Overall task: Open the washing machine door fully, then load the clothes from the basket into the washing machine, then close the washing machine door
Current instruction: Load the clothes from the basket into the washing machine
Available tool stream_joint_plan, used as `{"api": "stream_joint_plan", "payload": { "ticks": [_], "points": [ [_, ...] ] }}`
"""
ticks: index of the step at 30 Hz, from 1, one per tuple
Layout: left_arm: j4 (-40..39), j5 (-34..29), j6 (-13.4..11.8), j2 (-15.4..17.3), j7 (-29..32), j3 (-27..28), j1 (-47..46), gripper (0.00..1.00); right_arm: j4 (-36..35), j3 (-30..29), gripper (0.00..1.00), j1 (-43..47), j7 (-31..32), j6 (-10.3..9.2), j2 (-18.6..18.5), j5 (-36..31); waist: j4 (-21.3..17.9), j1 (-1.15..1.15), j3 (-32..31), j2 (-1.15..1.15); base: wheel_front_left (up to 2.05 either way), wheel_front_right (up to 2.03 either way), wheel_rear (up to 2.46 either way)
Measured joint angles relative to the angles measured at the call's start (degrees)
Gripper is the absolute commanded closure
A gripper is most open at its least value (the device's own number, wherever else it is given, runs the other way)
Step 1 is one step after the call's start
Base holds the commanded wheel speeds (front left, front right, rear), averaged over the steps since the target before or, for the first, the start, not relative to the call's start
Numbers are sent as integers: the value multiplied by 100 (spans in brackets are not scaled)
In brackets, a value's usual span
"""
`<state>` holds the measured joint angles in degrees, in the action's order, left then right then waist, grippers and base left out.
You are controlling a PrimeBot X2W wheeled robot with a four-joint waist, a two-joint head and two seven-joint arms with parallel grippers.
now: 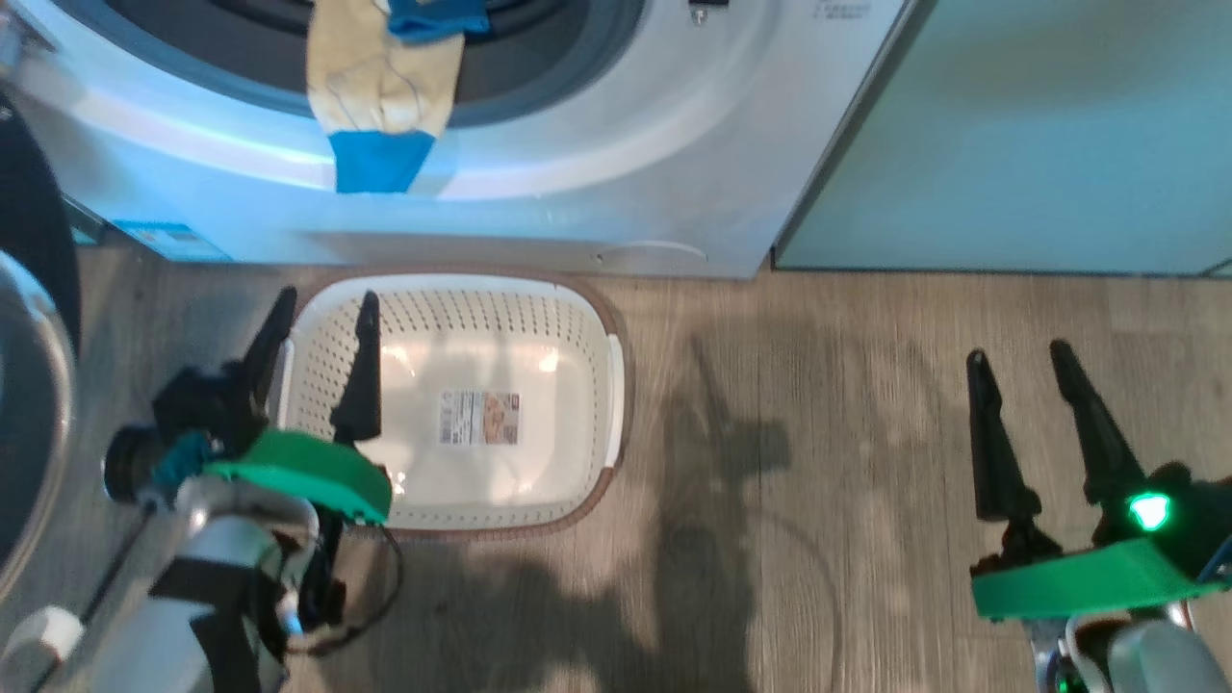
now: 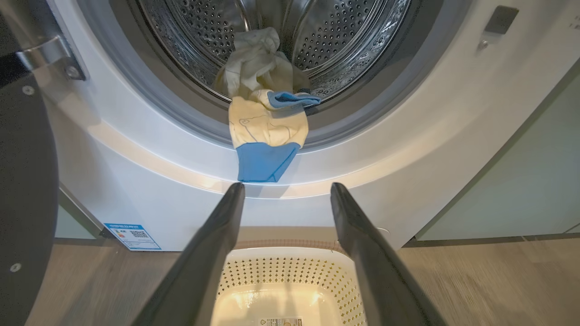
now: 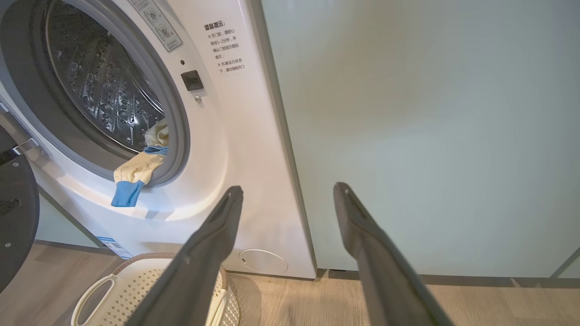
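The washing machine (image 1: 616,164) stands with its door (image 2: 22,181) swung open to the left. Pale yellow clothes (image 2: 265,127) with blue trim lie in the mouth of the steel drum (image 2: 349,40); one piece hangs out over the grey gasket and down the white front, as the head view (image 1: 380,87) and the right wrist view (image 3: 136,174) also show. The basket (image 1: 616,385) sits on the floor before the machine, holding nothing but its label. My left gripper (image 1: 327,298) is open over the basket's left rim, below the hanging garment. My right gripper (image 1: 1018,352) is open over bare floor, well right of the basket.
A pale green cabinet panel (image 1: 1011,144) adjoins the machine on the right. Wood-look floor (image 1: 818,433) stretches between the basket and my right gripper. A blue QR sticker (image 2: 133,235) marks the machine's lower left front. The open door's black rim (image 1: 34,231) stands close to my left arm.
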<state>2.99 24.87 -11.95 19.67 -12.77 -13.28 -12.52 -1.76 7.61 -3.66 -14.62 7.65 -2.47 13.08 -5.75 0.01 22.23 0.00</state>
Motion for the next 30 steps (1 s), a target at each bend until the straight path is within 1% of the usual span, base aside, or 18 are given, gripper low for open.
{"api": "stream_joint_plan", "payload": {
  "ticks": [4,5,9,14,19,20,24,27,30],
  "points": [
    [336,73,135,132,157,21,-381,0,-60,10,0,-214,0,0,-1,65,-60,0,280,0,0,0,0],
    [539,94,187,209,298,23,-631,0,-77,25,0,-320,0,0,0,129,-105,1,440,0,0,0,0],
    [869,102,327,342,478,29,-1152,0,-109,51,0,-494,0,0,-1,266,-224,1,756,0,0,0,0],
    [1350,101,428,542,631,38,-1712,0,-137,109,0,-684,0,0,-1,435,-428,1,1098,0,0,0,0],
    [1659,-20,437,809,820,44,-2164,0,-159,171,0,-845,0,0,-1,621,-677,1,1373,0,0,0,0],
    [1683,-26,478,848,857,43,-2258,0,-160,175,0,-872,0,0,-1,649,-722,1,1422,0,0,0,0],
    [1820,-221,479,1016,980,-1,-2638,0,-166,230,0,-950,0,0,-1,756,-896,0,1599,0,0,0,0],
    [1918,-299,469,1099,1047,-9,-2797,0,-174,283,0,-1022,0,0,-1,823,-1017,0,1692,0,0,0,0],
    [1982,-328,463,1115,1077,-15,-2840,0,-179,298,0,-1033,0,0,-1,878,-1082,0,1739,0,0,0,0]
  ]
}}
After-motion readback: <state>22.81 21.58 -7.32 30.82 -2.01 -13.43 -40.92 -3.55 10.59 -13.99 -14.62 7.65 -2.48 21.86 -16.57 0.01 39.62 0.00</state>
